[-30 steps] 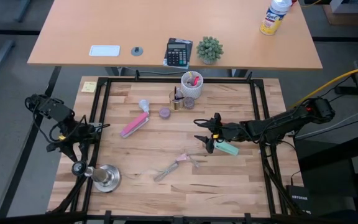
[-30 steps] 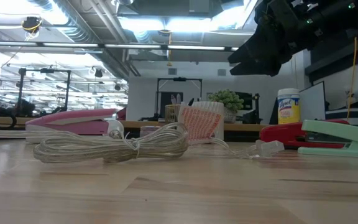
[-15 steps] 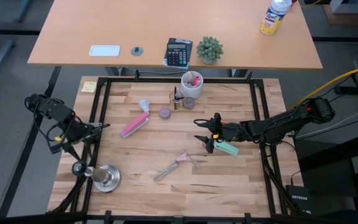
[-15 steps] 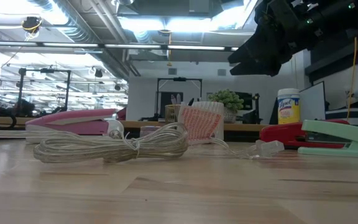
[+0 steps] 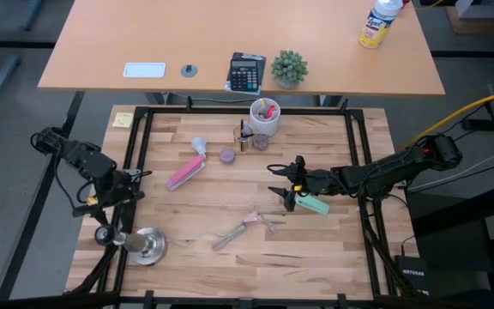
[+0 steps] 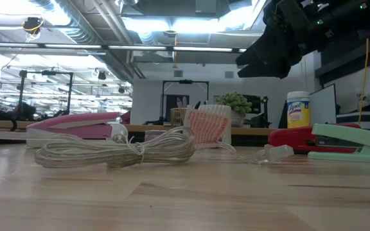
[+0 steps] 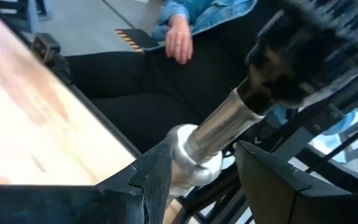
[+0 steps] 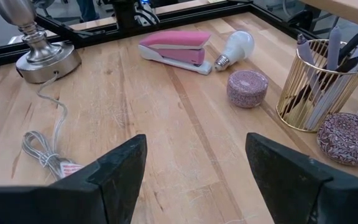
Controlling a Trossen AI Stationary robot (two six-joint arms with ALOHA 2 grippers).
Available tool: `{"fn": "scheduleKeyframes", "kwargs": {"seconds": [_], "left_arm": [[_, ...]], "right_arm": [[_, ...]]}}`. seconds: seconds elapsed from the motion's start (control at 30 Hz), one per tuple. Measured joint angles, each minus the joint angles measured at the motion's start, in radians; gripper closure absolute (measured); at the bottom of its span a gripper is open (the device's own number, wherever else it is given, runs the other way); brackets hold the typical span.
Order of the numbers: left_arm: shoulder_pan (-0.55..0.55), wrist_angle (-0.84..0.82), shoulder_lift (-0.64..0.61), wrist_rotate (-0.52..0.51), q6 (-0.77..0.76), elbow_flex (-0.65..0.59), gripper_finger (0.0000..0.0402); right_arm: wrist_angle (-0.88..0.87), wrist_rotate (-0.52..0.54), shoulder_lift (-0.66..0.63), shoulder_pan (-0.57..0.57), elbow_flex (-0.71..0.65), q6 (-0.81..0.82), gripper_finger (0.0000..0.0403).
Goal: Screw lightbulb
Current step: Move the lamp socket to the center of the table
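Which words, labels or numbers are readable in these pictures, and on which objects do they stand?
None can be read for certain.
Spray bottle on the far desk: its label is printed, but too small to read.
Canister in the low view: its label has blue lettering, too blurred to quote.
Calculator: key markings too small.
Yellow sticky note: no writing can be made out.

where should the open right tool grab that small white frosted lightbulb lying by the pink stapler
Probably across the round glass globe of the small white frosted lightbulb, coming straight down from above. It lies on its side on the wooden table with its silvery screw base beside the pink stapler, so the globe's sides are free and the base stays bare. The right tool hangs open, away from it.
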Motion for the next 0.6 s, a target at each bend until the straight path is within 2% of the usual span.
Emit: {"fn": "scheduleKeyframes", "kwargs": {"seconds": [0.23, 0.6], "left_arm": [[0.000, 0.045, 0.000, 0.004, -0.032, 0.000, 0.0234], [0.000, 0.083, 0.023, -0.036, 0.088, 0.000, 0.0234]], "right_arm": [[0.000, 0.000, 0.000, 0.000, 0.000, 0.000, 0.0123], [0.000, 0.000, 0.000, 0.000, 0.000, 0.000, 0.0123]]}}
